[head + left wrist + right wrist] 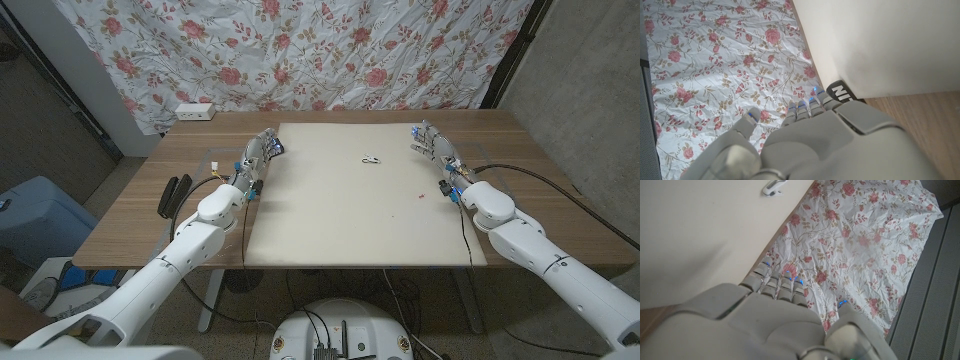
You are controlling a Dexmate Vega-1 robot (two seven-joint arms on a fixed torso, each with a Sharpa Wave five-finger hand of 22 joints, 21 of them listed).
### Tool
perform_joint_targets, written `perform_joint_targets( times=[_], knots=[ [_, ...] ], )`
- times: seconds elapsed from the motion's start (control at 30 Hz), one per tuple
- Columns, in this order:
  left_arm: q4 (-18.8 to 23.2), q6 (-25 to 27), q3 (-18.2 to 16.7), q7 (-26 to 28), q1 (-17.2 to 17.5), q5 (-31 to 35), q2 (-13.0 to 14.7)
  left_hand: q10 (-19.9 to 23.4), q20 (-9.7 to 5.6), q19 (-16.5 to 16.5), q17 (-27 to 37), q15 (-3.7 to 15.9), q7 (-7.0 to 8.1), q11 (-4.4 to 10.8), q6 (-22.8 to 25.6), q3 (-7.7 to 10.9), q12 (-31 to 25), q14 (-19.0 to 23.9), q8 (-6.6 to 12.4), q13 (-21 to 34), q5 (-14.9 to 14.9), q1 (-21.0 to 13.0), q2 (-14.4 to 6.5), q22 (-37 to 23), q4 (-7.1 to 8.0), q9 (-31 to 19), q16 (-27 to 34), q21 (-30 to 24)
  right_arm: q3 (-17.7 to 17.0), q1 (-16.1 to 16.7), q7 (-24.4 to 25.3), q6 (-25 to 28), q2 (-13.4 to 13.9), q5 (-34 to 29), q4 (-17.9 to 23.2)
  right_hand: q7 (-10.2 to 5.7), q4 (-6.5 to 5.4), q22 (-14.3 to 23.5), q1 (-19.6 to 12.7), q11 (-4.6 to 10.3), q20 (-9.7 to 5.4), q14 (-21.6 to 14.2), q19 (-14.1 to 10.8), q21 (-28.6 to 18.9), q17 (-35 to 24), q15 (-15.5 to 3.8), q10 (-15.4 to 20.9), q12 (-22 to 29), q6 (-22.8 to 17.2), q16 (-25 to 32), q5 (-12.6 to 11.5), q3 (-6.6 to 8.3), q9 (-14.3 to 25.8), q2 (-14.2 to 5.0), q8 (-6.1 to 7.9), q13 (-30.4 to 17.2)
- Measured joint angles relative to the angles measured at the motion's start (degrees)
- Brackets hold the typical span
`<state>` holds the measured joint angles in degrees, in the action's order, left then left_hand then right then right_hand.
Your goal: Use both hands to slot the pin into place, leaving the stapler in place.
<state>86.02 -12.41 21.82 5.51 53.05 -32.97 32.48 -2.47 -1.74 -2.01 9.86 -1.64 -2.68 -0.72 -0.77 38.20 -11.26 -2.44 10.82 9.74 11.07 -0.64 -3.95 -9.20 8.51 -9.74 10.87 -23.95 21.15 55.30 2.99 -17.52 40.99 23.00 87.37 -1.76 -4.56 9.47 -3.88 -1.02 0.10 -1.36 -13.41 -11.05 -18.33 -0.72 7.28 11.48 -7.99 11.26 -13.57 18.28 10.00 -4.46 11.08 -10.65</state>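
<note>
Both of my hands are empty with fingers apart: left hand (262, 150) and right hand (432, 141) at the mat's (340, 220) far corners, pin (371, 159) between them.

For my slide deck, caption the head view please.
Both hands, left hand and right hand, wait beside the cream mat; small white object lies between.

The pin (371, 159) is a small white piece lying flat on the cream mat (330, 220), in its far half and a little right of the middle, well apart from both hands; nothing touches it. In the right wrist view the pin (774, 186) shows as a pale curved clip shape with a rounded loop, resting on the mat (700, 235) near its edge
</note>
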Motion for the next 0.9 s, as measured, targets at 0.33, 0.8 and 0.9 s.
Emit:
perform_joint_targets(
  times=[0.33,0.8,0.9],
  knots=[
    [0.1,-0.4,0.0,0.1,0.0,0.8,0.2,0.3,-0.31,0.3,0.0,0.31,0.23,0.31,0.4,0.23,0.0,0.3,0.0,0.0,0.0,0.0,0.0,0.0,-0.23,0.0,0.0,0.2,-0.5,2.8,2.5,-1.8,3.8,-6.4,2.5,-0.73,0.85,0.0,-0.5,0.41,0.44,0.0,0.5,0.3,0.5,0.0,0.4,0.0,-0.7,0.0,0.0,-0.08,0.0,-0.53,0.0,0.0],
    [1.0,1.0,0.4,0.5,-0.5,1.7,0.9,0.3,-0.31,0.9,0.0,0.62,0.23,0.31,0.4,0.43,0.0,0.6,0.0,0.0,0.0,-0.2,-0.2,0.0,-0.43,0.0,0.0,0.7,-2.7,6.4,4.9,-4.3,8.3,-13.6,4.8,-4.74,3.26,0.0,-2.1,1.78,2.66,3.7,6.2,1.1,2.1,0.61,-1.0,-0.5,0.9,-0.5,1.4,0.85,0.0,-0.75,-0.71,0.0],
    [1.7,1.6,0.4,1.0,-0.3,1.8,1.1,0.3,-0.12,1.1,0.0,0.62,0.53,0.31,0.7,0.47,0.0,0.6,0.0,0.0,0.0,-0.2,-0.2,0.0,-0.47,0.0,0.0,0.7,-2.9,6.6,4.8,-4.4,9.5,-15.2,5.1,-5.46,3.47,0.0,-2.1,2.37,2.63,4.4,7.5,1.1,2.3,0.39,-1.6,-0.7,1.8,-0.5,1.6,0.95,0.0,-0.75,-0.93,0.0]
  ],
)
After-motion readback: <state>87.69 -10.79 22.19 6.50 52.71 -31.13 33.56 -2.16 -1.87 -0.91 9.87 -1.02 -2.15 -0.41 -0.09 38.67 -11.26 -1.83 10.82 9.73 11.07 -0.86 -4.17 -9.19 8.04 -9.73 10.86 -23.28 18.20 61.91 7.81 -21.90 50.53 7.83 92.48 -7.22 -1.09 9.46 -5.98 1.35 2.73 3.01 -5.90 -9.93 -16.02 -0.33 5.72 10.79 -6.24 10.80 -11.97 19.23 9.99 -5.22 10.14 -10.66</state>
